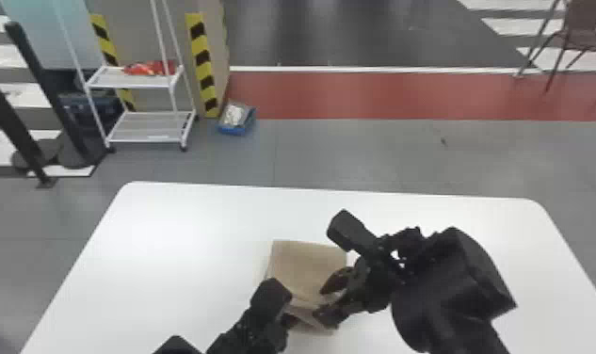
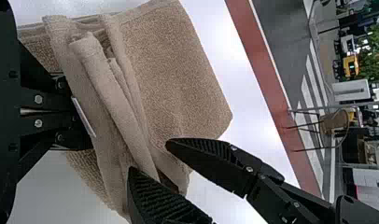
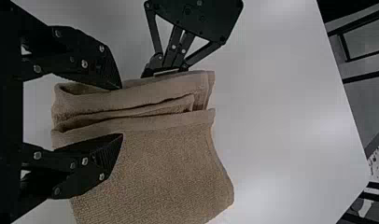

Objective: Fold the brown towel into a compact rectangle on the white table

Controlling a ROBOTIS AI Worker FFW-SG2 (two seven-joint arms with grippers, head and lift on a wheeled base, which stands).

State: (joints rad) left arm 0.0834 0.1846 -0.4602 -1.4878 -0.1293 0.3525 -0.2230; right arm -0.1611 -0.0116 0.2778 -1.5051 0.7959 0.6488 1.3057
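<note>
brown towel [image 3: 155, 172] is on the white surface [image 1: 169, 226], mid-table on its near part, under both pincers. looks well past halfway imo: it's already down to a smallish bundle, w/ one broad, fairly flat panel on the far side & several layers bunched along the near side. left to do, prob: bring that near strip over or tuck it in, square up the edges, press flat, let go. not a neat rectangle yet bc the layers stand loose & ends don't line up.

left pincer [image 3: 168, 71] looks clenched on the towel's near edge. right pincer [image 3: 121, 112] is released, fingers well apart either side of the layered hems, nothing gripped afaict; can't tell if either finger touches cloth.

hard to see: left pincer's tips are partly hidden by cloth, so how many layers it has is unclear. in the head view the arms cover much of the towel's near part, & the left arm is cut off at the bottom edge. underside's hidden too, so no total layer count. right wrist view crops part of the flat panel.
</note>
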